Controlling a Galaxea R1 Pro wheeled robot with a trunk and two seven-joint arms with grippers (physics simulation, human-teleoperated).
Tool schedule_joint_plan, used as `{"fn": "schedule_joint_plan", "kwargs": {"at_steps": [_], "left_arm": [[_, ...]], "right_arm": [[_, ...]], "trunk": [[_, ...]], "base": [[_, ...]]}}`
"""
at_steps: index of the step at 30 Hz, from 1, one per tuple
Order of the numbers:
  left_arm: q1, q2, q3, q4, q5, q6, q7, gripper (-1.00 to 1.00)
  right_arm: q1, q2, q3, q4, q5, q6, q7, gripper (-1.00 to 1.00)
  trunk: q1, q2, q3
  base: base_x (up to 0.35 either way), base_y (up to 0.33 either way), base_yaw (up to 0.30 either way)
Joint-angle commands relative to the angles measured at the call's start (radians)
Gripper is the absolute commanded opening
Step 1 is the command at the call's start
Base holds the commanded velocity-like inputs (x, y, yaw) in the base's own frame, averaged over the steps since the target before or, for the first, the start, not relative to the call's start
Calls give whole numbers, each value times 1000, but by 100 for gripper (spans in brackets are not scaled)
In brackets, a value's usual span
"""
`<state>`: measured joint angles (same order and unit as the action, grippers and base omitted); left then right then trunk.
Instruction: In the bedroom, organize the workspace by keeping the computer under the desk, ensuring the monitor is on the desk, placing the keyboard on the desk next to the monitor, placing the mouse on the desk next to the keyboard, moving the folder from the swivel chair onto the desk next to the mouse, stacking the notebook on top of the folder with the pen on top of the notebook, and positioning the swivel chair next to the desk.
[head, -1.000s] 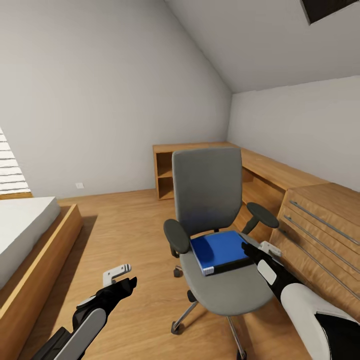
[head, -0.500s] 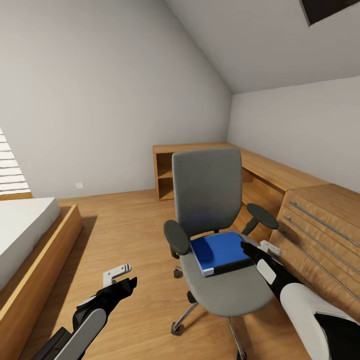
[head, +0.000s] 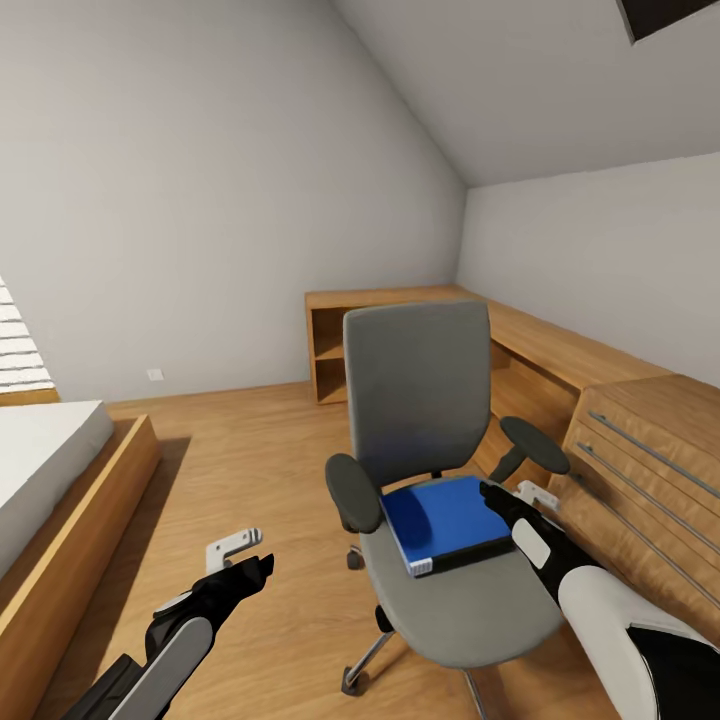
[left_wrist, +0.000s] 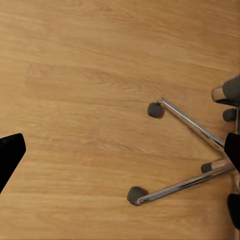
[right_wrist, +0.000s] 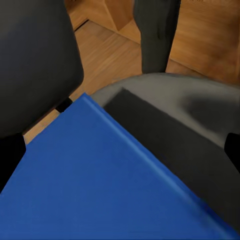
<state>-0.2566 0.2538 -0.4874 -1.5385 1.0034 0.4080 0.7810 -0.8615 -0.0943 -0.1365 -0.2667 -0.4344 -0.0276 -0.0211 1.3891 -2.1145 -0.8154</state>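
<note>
Head view: the swivel chair (head: 430, 450) stands on the plank floor (head: 240, 460) with its back toward the far wall, and the folder (head: 445, 520) lies flat on its seat. The folder's long axis runs from the chair's backrest toward the seat's front edge, black edge facing the front. Your right gripper (head: 497, 497) sits at the folder's right edge, close beside the chair's right armrest (head: 535, 445). In the right wrist view the folder's blue cover (right_wrist: 100, 185) lies directly between the two dark fingertips (right_wrist: 10, 160), which stand wide apart and hold nothing. Your left gripper (head: 240, 555) hovers over bare floor, well left of the chair. In the left wrist view its fingertips sit wide apart and empty above the floor, with the chair's chrome base (left_wrist: 185, 150) at the right.
</note>
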Motion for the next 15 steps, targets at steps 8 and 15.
{"fn": "schedule_joint_plan", "kwargs": {"at_steps": [8,15], "left_arm": [[-1,1,-2,0,5,2,8,100],[-1,1,-2,-1,4,3,8,100]], "right_arm": [[-1,-1,2,6,-11,-3,-3,100],[-1,-1,3,6,-9,-1,-3,100]], "trunk": [[0,0,-1],[0,0,-1]], "base": [[91,0,0],[166,0,0]]}}
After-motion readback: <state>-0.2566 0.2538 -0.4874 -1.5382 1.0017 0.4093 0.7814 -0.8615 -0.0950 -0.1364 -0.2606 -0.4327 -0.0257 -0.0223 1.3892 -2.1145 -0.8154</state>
